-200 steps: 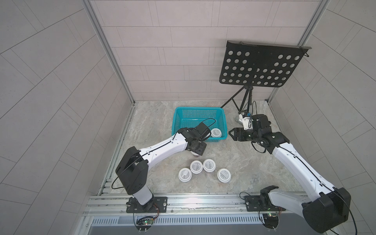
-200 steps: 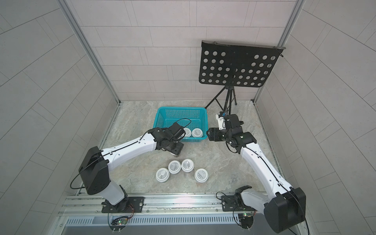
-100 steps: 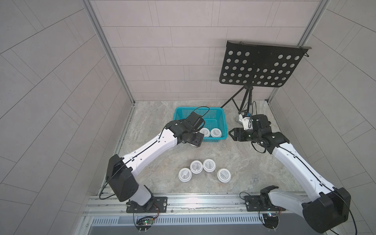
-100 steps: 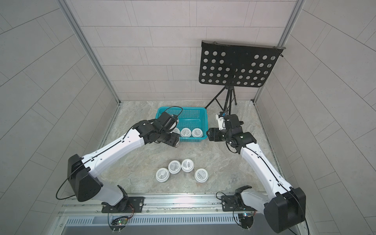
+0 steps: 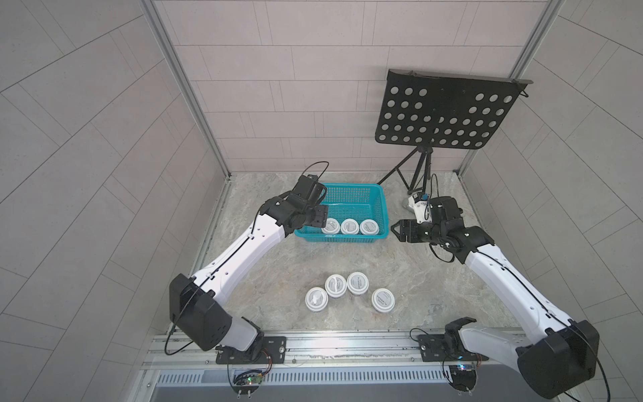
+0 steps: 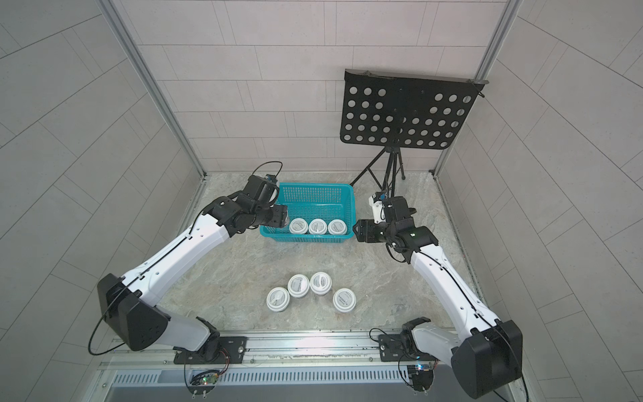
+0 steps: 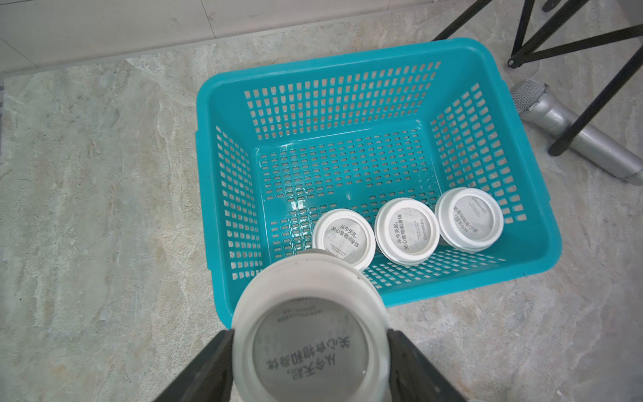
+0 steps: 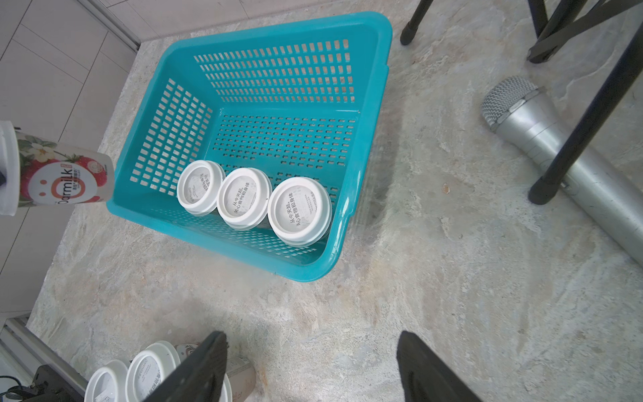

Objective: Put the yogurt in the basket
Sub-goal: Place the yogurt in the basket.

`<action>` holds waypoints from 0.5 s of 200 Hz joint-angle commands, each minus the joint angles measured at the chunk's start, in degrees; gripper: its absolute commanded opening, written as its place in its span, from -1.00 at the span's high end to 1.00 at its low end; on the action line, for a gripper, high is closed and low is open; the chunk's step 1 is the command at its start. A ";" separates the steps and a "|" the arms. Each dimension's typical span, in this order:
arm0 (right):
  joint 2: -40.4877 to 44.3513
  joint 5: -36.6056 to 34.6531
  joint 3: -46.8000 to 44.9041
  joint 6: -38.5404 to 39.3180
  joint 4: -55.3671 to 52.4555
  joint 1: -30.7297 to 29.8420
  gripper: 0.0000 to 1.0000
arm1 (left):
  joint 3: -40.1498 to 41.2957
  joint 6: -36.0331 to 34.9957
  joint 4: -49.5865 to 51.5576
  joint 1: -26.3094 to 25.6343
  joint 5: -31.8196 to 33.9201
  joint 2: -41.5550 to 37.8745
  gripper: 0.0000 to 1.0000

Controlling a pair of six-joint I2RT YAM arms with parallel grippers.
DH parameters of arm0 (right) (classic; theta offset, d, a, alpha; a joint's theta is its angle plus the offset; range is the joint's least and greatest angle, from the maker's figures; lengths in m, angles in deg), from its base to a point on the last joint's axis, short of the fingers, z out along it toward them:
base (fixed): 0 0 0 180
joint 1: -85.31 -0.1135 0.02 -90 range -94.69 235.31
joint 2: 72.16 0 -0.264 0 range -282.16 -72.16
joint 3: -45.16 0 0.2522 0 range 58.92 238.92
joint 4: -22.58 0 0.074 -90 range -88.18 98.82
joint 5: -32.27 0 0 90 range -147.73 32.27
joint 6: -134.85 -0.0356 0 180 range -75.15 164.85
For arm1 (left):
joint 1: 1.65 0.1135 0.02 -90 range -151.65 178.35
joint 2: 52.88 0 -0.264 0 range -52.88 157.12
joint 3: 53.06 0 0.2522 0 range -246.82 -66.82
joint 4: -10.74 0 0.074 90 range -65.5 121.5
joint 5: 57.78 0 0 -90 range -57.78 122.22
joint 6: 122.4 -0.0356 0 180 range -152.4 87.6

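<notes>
While our left end effector (image 7: pixel 309 362) clamps the yogurt cup (image 8: pixel 62 174) near its lid, just short of the basket (image 7: pixel 348 57) ahead, we judge it light, stiff, slick; our right end effector (image 8: pixel 311 348) gapes empty.

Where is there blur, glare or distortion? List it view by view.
Left wrist: the held yogurt cup is soft, too near the lens; the basket and its three yogurt cups are sharp. Right wrist: glossy highlights on the basket's corner; the microphone is crisp. Both top views: glare on the front rail, and the wall seams curve.
</notes>
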 commanded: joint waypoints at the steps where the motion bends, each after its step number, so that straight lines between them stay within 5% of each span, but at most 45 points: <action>1: 0.11 0.11 -0.74 -0.47 0.48 0.15 -0.62 | -1.64 0.35 -1.30 0.53 3.71 2.57 -0.43; 100: 0.19 0.27 -0.64 -0.17 0.33 0.15 -0.62 | -6.35 0.66 0.67 2.39 6.79 12.11 -0.43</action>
